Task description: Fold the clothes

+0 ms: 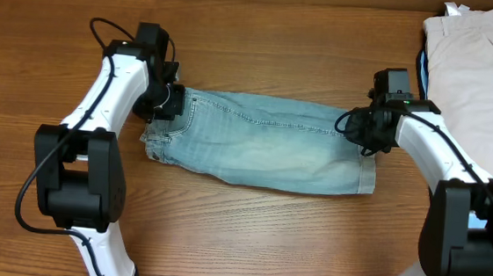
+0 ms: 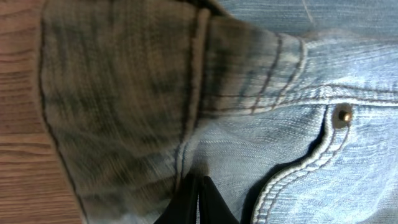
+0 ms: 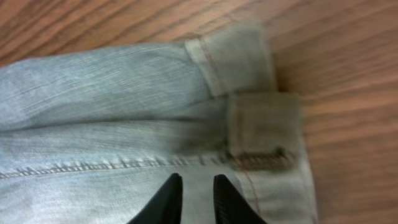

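The faded light-blue jeans point(image 1: 264, 144) lie folded lengthwise across the middle of the table, waistband to the left and hems to the right. My left gripper point(image 1: 168, 101) is at the waistband's far corner. In the left wrist view its fingers point(image 2: 198, 186) are pressed together on the denim point(image 2: 292, 124) beside a pocket seam and rivet, with the waistband raised and blurred. My right gripper point(image 1: 366, 134) is at the far hem corner. Its fingers point(image 3: 196, 183) stand a little apart over the flat denim point(image 3: 112, 93) just short of the stitched hem.
Beige trousers point(image 1: 480, 77) lie at the back right corner, with a strip of bright blue cloth point(image 1: 423, 68) at their left edge. Bare wood table point(image 1: 248, 235) lies in front of the jeans. Both arm bases stand at the near edge.
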